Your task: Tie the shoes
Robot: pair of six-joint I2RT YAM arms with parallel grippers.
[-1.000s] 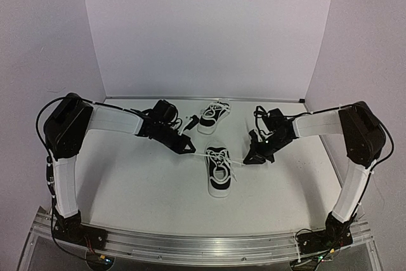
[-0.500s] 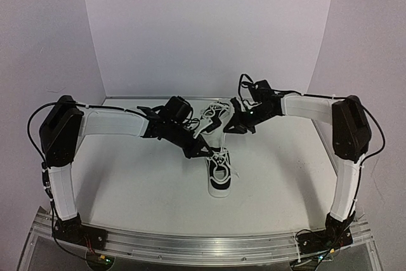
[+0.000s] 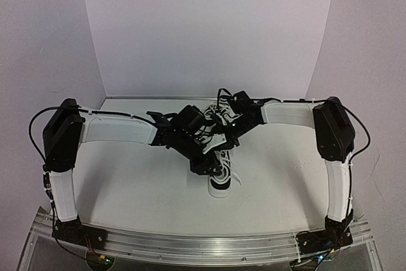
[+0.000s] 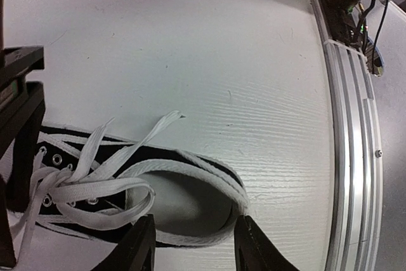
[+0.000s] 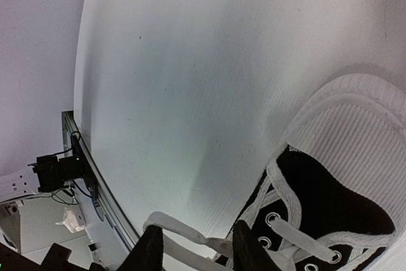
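Observation:
The near shoe [image 3: 220, 179] is a black sneaker with a white sole, lying mid-table with its heel toward me. My left gripper [image 3: 204, 160] hovers over it. In the left wrist view the left gripper [image 4: 193, 242] is open, its jaws straddling the heel opening of that shoe [image 4: 190, 198], with loose white laces [image 4: 95, 188] to the left. My right gripper [image 3: 223, 130] is just behind it and mostly hides the far shoe. In the right wrist view the right gripper [image 5: 198, 249] is open, a white lace [image 5: 184, 230] lies across between its jaws, and a shoe's [image 5: 330, 214] toe is at right.
The two arms meet and crowd together at mid-table. The metal rail [image 3: 209, 245] runs along the near edge, with wiring at its ends. White walls [image 3: 209, 30] enclose the back and sides.
Both grippers moved inward from either side of the near shoe to the centre. The right arm swung left and back, and the left gripper moved right. The lace stretched between them is no longer taut.

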